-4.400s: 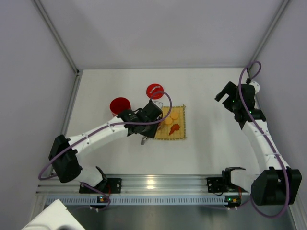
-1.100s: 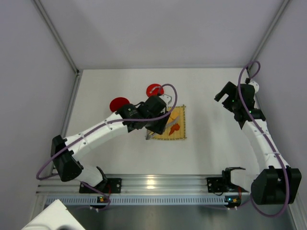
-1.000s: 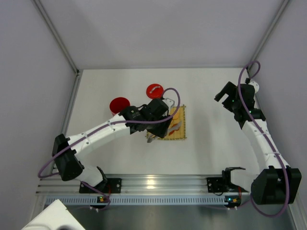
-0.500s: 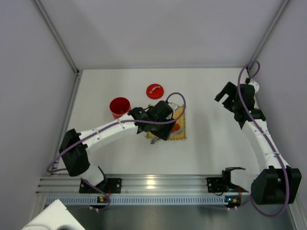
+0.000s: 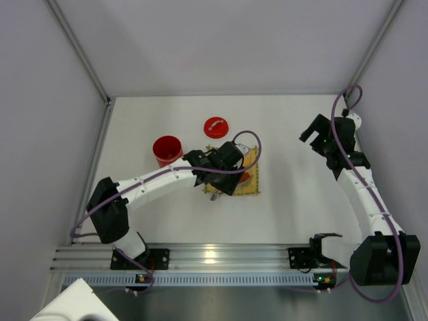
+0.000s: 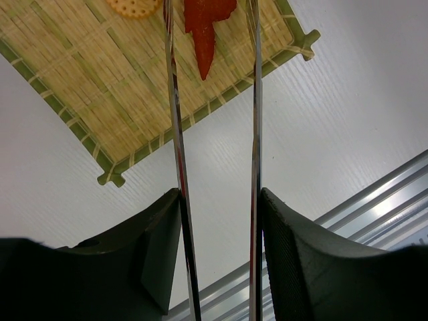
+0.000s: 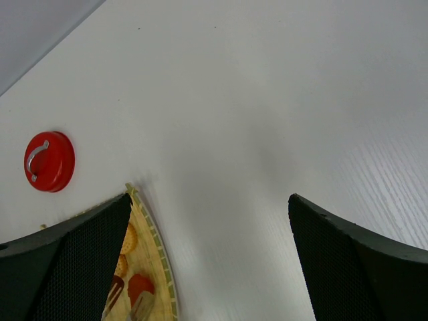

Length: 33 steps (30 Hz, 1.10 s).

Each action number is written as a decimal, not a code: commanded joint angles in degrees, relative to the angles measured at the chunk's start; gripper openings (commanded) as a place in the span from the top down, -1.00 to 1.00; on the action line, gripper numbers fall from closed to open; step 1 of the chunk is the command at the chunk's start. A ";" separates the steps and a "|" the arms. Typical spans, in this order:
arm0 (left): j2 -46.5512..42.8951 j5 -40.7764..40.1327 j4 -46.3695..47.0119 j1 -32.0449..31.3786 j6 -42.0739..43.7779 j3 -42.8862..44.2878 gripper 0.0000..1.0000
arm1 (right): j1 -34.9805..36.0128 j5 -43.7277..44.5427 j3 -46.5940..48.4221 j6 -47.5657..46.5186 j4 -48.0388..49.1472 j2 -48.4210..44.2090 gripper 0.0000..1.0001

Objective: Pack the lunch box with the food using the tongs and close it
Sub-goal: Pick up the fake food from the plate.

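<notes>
My left gripper point(image 5: 223, 172) holds the silver tongs point(image 6: 175, 134), and both of its fingers point(image 6: 294, 254) press the two thin arms. It hovers over the yellow bamboo mat point(image 6: 87, 80). A red food piece point(image 6: 202, 23) lies between the tong arms, with an orange round slice point(image 6: 134, 5) beside it. The open red lunch box point(image 5: 167, 150) stands left of the mat, and its red lid point(image 5: 215, 127) with a pale handle lies farther back. My right gripper point(image 7: 208, 200) stays open and empty at the far right. In its view the tong tips point(image 7: 141, 305) rest by the food point(image 7: 127, 237).
The table's near edge has an aluminium rail point(image 5: 221, 254) where the arm bases are bolted. Grey walls point(image 5: 60, 134) enclose the left, back and right sides. My left arm point(image 5: 154, 184) stretches across the table just in front of the lunch box.
My left gripper has carried the tongs a little to the right over the mat. The right arm has not moved.
</notes>
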 commanded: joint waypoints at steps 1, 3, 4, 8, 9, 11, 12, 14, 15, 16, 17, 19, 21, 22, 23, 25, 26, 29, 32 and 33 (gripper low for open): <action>0.63 -0.56 3.10 -0.04 0.89 0.22 -0.07 | 0.50 1.24 1.02 -1.05 2.09 -1.43 -0.99; 0.80 -0.47 3.28 -0.04 0.98 0.22 -0.07 | 0.50 0.98 1.02 -0.96 2.09 -1.34 -0.99; 0.81 -0.47 3.36 -0.04 0.98 0.22 -0.07 | 0.50 0.97 1.02 -1.04 2.09 -1.43 -0.99; 1.25 -0.30 3.45 -0.04 1.06 0.22 -0.07 | 0.41 0.97 1.02 -1.13 2.09 -1.43 -0.99; 1.42 -0.30 3.45 -0.04 1.07 0.13 -0.06 | 0.41 0.97 0.93 -1.05 2.09 -1.34 -0.99; 1.42 -0.30 3.45 -0.04 1.07 0.04 -0.03 | 0.41 1.06 0.93 -1.13 2.09 -1.43 -0.99; 1.42 -0.30 3.45 -0.04 1.07 0.04 0.00 | 0.41 1.06 0.93 -1.05 2.09 -1.51 -0.99; 1.42 -0.39 3.37 -0.04 1.07 0.04 0.06 | 0.41 1.15 0.93 -1.13 2.18 -1.43 -0.99; 1.42 -0.47 3.45 -0.04 1.07 0.13 0.08 | 0.41 1.15 0.93 -1.13 2.18 -1.43 -0.99; 1.42 -0.39 3.45 -0.04 1.07 0.13 0.10 | 0.50 1.15 0.93 -1.13 2.18 -1.43 -0.99; 1.42 -0.39 3.37 -0.04 1.15 0.13 0.13 | 0.41 1.06 0.93 -1.05 2.27 -1.43 -0.99; 1.42 -0.56 3.37 0.05 1.15 0.22 0.17 | 0.50 0.97 0.93 -1.13 2.18 -1.43 -0.99; 1.07 -0.82 3.02 -0.04 1.24 0.39 0.21 | 0.50 0.97 0.93 -1.13 2.18 -1.51 -0.99; 0.72 -1.09 2.84 -0.04 1.15 0.74 0.21 | 0.41 0.97 0.93 -1.22 2.18 -1.52 -0.99; 0.72 -1.18 2.58 -0.04 1.24 0.92 0.22 | 0.41 1.06 0.93 -1.13 2.18 -1.52 -0.99; -0.25 -1.70 2.05 -0.04 1.42 1.44 0.24 | 0.50 1.15 0.93 -1.22 2.27 -1.52 -0.99; -0.86 -1.96 1.79 -0.04 1.59 1.62 0.24 | 0.41 1.15 0.93 -1.13 2.35 -1.52 -0.99; -2.26 -3.11 0.38 -0.04 1.68 2.68 0.24 | 0.41 1.06 1.02 -1.13 2.36 -1.34 -0.99; -3.76 -4.07 -0.50 -0.04 1.86 3.29 0.24 | 0.50 1.06 1.02 -1.05 2.36 -1.34 -0.99; -4.11 -4.34 -0.76 -0.04 1.94 3.47 0.24 | 0.41 0.97 1.02 -0.96 2.27 -1.25 -0.99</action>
